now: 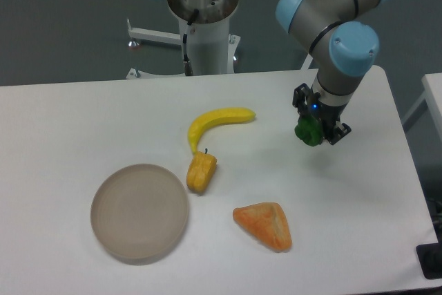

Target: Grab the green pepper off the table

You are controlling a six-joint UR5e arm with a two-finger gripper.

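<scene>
The tool (314, 131) is clamped on the green pepper (308, 132), which sits right between its fingers at the arm's tip, over the right side of the table (62, 129), so straight up looks like the way out.

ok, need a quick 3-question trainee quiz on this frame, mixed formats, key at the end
1. True or false: the gripper is shut on the green pepper.
2. Which item lies nearest the round plate? A) banana B) yellow pepper C) orange pastry wedge
3. Fill in: the banana's lower tip points toward the ____ pepper.

Key
1. True: the fingers close around the pepper, at the right side of the table.
2. B: it sits just off the plate's upper right rim.
3. Yellow.
</scene>
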